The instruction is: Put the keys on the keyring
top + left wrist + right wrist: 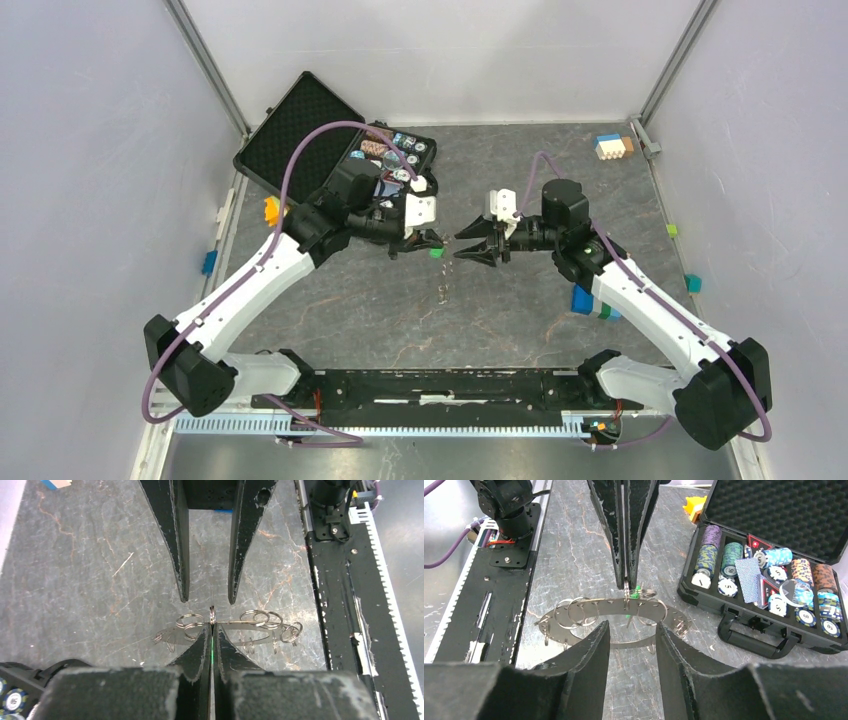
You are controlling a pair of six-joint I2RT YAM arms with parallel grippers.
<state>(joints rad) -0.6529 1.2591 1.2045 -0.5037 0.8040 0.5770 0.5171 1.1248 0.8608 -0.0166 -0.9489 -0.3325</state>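
The keyring point(172, 636) point(609, 604) is a flat grey metal ring with several small split rings point(260, 617) hooked through it. It hangs upright between the two grippers. My left gripper point(212, 627) point(437, 243) is shut at the ring's rim on a key with a green head point(637, 591), seen as a green sliver between its jaws. A small ring stands up at its tips. My right gripper point(632, 626) point(460, 245) faces it, open, with nothing between its fingers, and its tips stop just short of the ring's other side. The ring is well clear of the table.
An open black case of poker chips point(330, 140) point(749, 640) stands at the back left, close behind the left gripper. An orange block point(271, 210), a blue and green block point(585, 300) and a wood and blue block point(610, 146) lie around. A black rail point(450, 385) runs along the near edge.
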